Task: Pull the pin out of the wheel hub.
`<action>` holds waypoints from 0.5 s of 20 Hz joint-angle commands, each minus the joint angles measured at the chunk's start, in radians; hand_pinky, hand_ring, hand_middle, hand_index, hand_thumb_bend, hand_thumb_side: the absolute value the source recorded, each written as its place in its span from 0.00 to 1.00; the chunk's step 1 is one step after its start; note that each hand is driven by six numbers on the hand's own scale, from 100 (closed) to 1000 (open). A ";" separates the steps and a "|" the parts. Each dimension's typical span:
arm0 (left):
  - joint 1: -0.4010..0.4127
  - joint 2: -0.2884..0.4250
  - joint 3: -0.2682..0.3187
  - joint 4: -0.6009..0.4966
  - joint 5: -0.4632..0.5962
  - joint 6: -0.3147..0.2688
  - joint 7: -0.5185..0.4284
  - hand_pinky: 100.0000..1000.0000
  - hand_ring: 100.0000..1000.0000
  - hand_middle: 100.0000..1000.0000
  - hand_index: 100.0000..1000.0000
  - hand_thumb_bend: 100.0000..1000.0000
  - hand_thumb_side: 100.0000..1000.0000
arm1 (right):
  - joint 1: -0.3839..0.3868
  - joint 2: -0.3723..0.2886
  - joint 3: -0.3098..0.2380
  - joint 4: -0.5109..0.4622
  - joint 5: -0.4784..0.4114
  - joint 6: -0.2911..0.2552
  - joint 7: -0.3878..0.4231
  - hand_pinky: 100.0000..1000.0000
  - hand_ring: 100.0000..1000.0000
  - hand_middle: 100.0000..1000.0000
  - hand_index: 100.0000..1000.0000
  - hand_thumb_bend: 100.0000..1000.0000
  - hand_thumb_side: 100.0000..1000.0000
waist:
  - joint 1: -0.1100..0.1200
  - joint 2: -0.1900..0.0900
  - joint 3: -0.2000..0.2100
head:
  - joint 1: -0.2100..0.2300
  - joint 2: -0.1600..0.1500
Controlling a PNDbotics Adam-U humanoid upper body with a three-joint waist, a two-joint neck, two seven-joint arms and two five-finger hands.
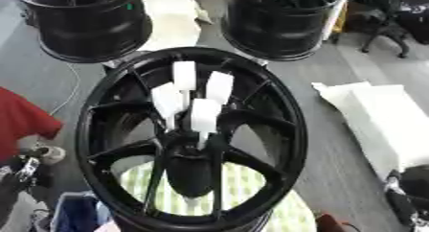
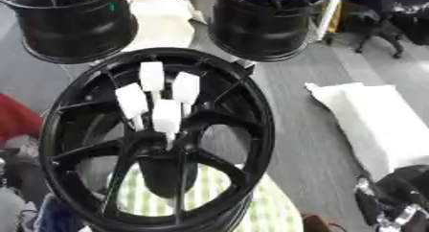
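Pins: four white blocks on thin stems, standing in the hub of the near wheel; rear-left pin, rear-right pin, front-left pin, front-right pin. All four seated, clustered close, tilted slightly apart.
Wheels: three black ones. Near wheel lies flat, centre of view, spokes up. Far-left wheel and far-right wheel stand behind it, side by side, apart.
Under near wheel: green-and-white checked cloth, seen through the spokes.
Floor: grey; white foam sheet to the right of the near wheel.
Right robot hand: dark, silver-jointed shape at the lower right corner; finger posture can't tell.
Left robot hand: dark parts at the lower left edge; finger posture can't tell.
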 commanded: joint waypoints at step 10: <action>-0.066 0.079 0.023 -0.120 0.062 -0.010 -0.001 0.47 0.44 0.43 0.80 0.00 0.60 | -0.003 -0.013 -0.005 -0.011 -0.003 -0.004 -0.001 0.22 0.43 0.74 0.68 0.39 0.12 | 0.004 -0.004 -0.002 | -0.003 0.007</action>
